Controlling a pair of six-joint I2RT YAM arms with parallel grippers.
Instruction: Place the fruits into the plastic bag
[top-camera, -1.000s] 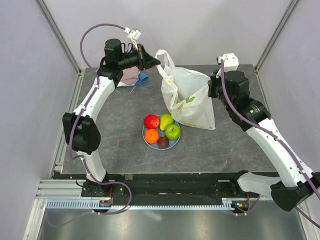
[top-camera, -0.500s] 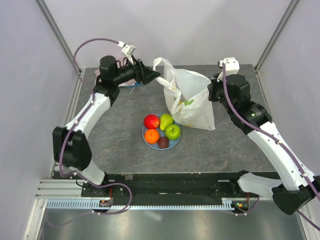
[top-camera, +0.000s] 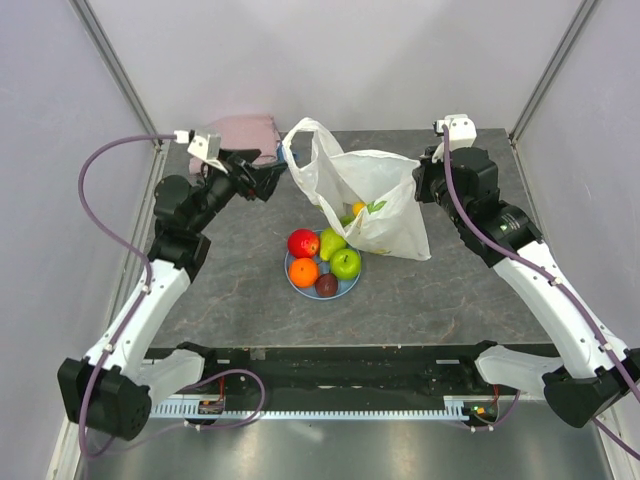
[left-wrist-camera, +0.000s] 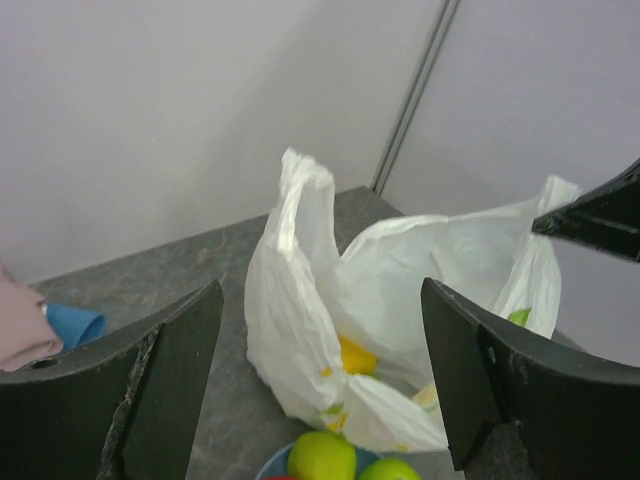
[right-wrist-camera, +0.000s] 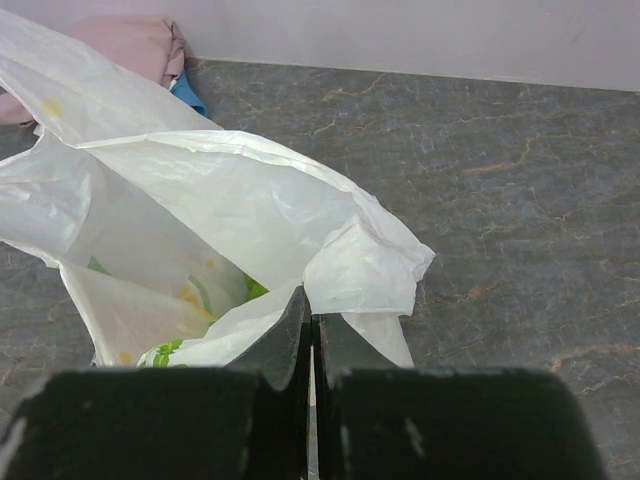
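Note:
The white plastic bag (top-camera: 365, 195) stands open behind a light-blue plate (top-camera: 347, 289). On the plate lie a red apple (top-camera: 303, 243), a pear (top-camera: 332, 243), a green apple (top-camera: 346, 263), an orange (top-camera: 303, 272) and a small dark fruit (top-camera: 326, 285). A yellow fruit (left-wrist-camera: 356, 356) shows inside the bag, with something green beside it. My left gripper (top-camera: 268, 181) is open, left of the bag and apart from it; the bag's left handle (left-wrist-camera: 300, 205) stands free. My right gripper (right-wrist-camera: 310, 322) is shut on the bag's right edge.
A folded pink cloth (top-camera: 245, 133) with a blue item (top-camera: 283, 155) beside it lies at the back left, just behind my left gripper. Walls and frame posts close in the table on three sides.
My left gripper has opened, let go of the bag's left handle, and drawn back to the left. The bag mouth has spread wider. The right arm has held still.

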